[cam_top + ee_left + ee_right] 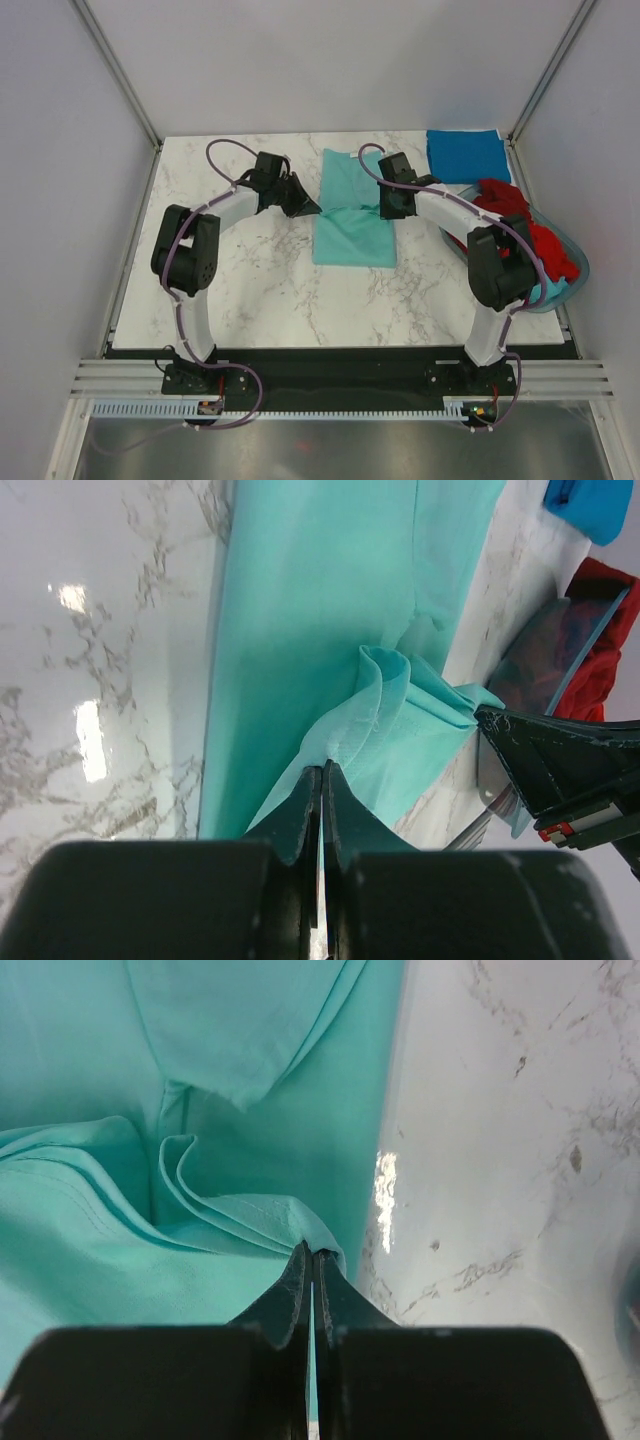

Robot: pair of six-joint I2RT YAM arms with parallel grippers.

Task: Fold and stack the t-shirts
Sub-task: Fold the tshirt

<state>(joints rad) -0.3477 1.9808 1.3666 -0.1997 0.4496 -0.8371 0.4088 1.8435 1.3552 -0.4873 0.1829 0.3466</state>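
Mid-fold: the left pincer (320,772) and the right pincer (311,1252) each pinch an edge of the teal t-shirt (352,240). Next, I judge, both must carry it across evenly, then release.

The left arm (190,320) and right arm (490,335) pair white links with bulky black joint housings. A purple cable (225,145) loops behind each claw. The left gripper (321,772) and right gripper (312,1252) have dark, tapered fingers ahead of a matte black block. A red-and-white tag (560,830) sits behind the right claw's tip.
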